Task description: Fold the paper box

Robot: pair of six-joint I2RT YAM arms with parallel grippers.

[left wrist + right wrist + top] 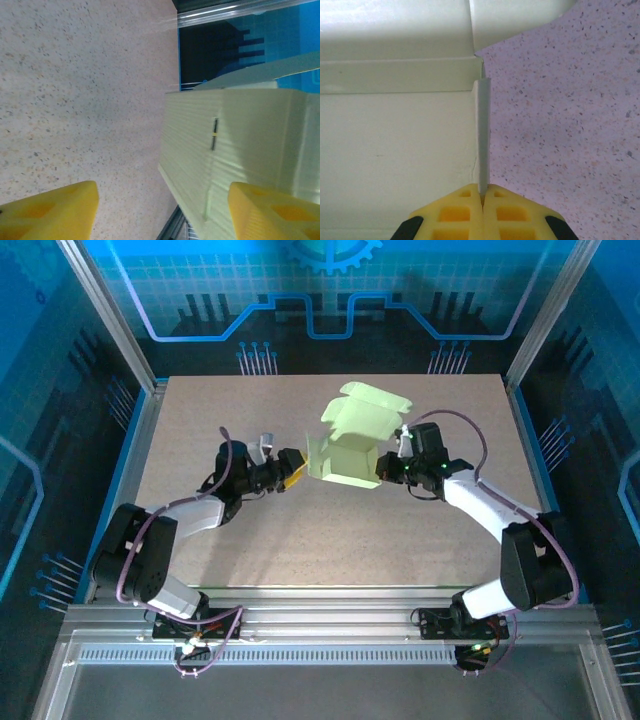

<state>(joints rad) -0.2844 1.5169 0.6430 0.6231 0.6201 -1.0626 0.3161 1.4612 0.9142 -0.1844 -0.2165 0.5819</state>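
Bright, even light falls from above on the desk (300, 540), which reads matte, with soft shadows under both arms. The blue panels behind glow. In the left wrist view the left end effector (162, 200) is out of focus and the paper box (250, 145) slightly smeared. In the right wrist view the card's top washes out almost white and the desk takes a purple cast

Robotics laboratory test cell. A speckled beige tabletop (330, 540) stands inside an aluminium extrusion frame (110, 315), walled by blue panels (440, 280) printed with circuit traces and a gear emblem (332, 252). Two cabled robot arms, left arm (190, 512) and right arm (480, 502), are bolted to a slotted rail (320, 615) at the near edge.
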